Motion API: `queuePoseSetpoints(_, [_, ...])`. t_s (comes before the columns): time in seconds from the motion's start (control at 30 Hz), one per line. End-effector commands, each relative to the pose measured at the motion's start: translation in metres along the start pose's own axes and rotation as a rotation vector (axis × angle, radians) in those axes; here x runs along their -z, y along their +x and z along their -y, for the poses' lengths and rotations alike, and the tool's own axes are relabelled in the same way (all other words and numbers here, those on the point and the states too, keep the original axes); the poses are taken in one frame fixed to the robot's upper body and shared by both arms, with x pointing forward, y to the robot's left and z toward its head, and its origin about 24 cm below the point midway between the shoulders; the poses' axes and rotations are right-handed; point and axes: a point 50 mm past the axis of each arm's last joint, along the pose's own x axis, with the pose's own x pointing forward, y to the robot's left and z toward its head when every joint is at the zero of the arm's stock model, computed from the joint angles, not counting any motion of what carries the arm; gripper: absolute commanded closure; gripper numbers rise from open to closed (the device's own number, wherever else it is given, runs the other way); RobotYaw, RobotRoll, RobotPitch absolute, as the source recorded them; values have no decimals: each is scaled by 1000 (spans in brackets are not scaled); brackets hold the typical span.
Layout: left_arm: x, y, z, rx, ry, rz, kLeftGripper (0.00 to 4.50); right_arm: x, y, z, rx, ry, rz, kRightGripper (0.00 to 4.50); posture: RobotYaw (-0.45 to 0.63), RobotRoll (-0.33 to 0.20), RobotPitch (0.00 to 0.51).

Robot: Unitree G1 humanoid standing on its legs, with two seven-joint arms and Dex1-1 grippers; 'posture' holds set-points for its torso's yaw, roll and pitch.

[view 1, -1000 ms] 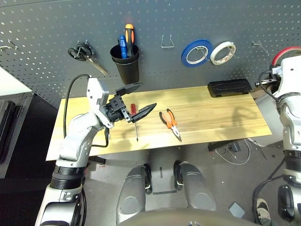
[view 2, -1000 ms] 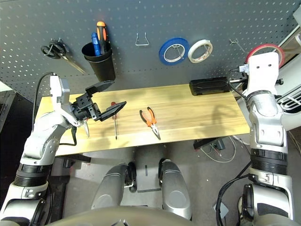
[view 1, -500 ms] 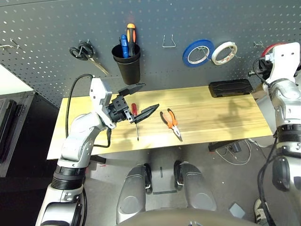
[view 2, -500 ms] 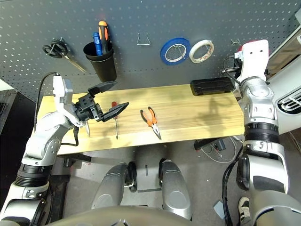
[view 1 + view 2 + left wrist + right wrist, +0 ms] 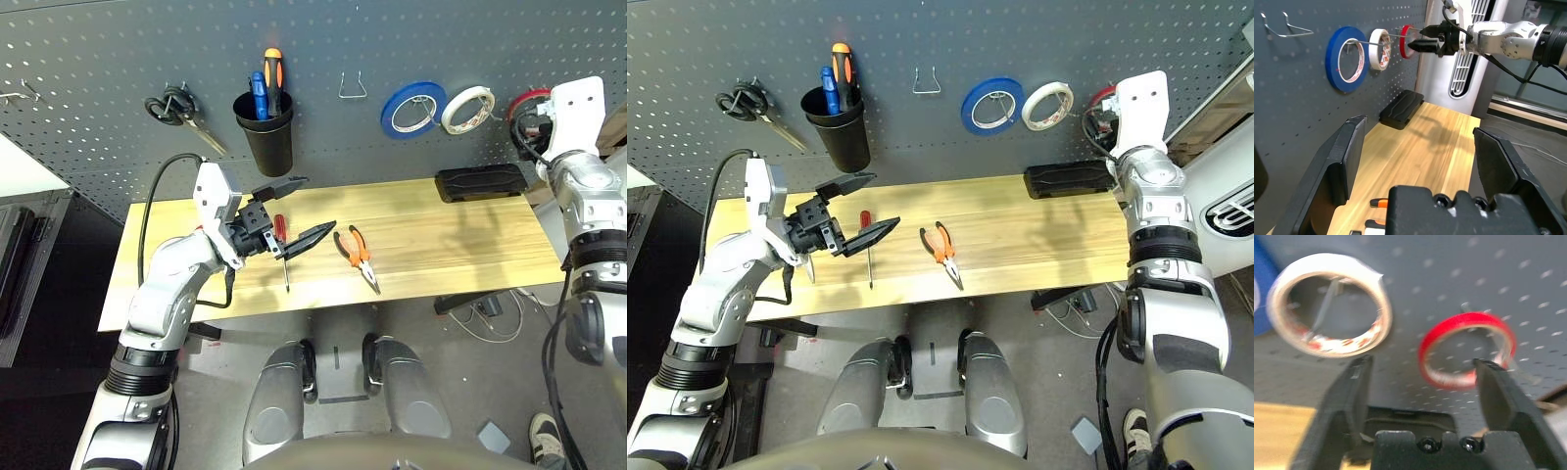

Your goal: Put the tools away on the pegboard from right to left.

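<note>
The thin red tape ring [image 5: 1465,350] hangs on a hook of the dark grey pegboard [image 5: 98,78], to the right of the white roll. My right gripper [image 5: 1422,364] stands open just in front of the ring, with its fingers apart from it. It also shows beside the ring [image 5: 1406,41] as the right gripper [image 5: 1420,40]. On the wooden table [image 5: 451,235] lie the red-handled screwdriver [image 5: 281,245] and the orange-and-black pliers [image 5: 355,257]. My left gripper [image 5: 299,208] hovers open and empty well above the screwdriver handle.
On the pegboard hang black-handled scissors [image 5: 171,106], a black cup [image 5: 265,132] holding screwdrivers, an empty wire hook [image 5: 352,88], a blue tape roll [image 5: 409,108] and a white tape roll [image 5: 464,109]. A black case [image 5: 480,182] lies at the table's back right.
My right gripper moved left along the pegboard with the red tape ring, then opened, leaving the ring hanging on the hook. The left gripper shifted slightly right and stayed open.
</note>
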Motion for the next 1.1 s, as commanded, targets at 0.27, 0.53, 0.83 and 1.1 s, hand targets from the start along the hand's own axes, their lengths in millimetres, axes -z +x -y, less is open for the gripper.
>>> queuePoseSetpoints(0.27, [-2, 4, 3, 27, 5, -6, 0, -41, -37, 22, -364, 35, 3, 32, -66, 0, 205])
queuePoseSetpoints(0.53, [5, 4, 4, 66, -24, -40, 0, -42, -59, 5, -668, 2, -375, 32, -81, 0, 206])
queuePoseSetpoints(0.83, [25, -6, 0, 79, -53, -155, 0, 2, -51, -69, -687, 10, -633, 32, -34, 0, 228])
queuePoseSetpoints(1.1, [46, -22, -4, 119, -55, -322, 0, 19, -45, -138, -645, 133, -788, 32, -24, 0, 240])
